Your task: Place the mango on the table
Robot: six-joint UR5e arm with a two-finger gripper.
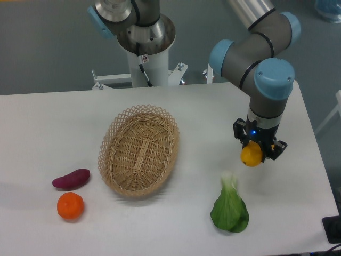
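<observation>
- Gripper (pixel 254 151): right of centre in the frame, pointing straight down from the arm's wrist. Its dark fingers (pixel 240 137) are clenched on either side of the mango, so the fruit hangs below the wrist rather than resting on anything.
- Mango (pixel 251 155): yellow with an orange tinge, seen end-on, so only a rounded lump shows between the fingers. It is held over bare surface to the right of the basket and above the leafy green in the frame. Its underside is well clear of the surface.
- Surface (pixel 48 122): white tabletop with rounded corners, carrying everything else. The patch under the mango is free of other items, which I take to be why the arm holds the fruit there: a spot for setting it down without knocking a neighbour.
- Basket (pixel 139 150): oval woven wicker, centre of the frame, nothing inside it.
- Leafy green (pixel 230 209): lower right of centre, pale stalk pointing up toward the gripper, near it but apart.
- Sweet potato (pixel 71 178): purple, lower left, lying flat.
- Tangerine (pixel 70 206): round, orange, just below the sweet potato.
- Step in hand, by my reading: holding the mango in place above the table; the release is not yet done.
</observation>
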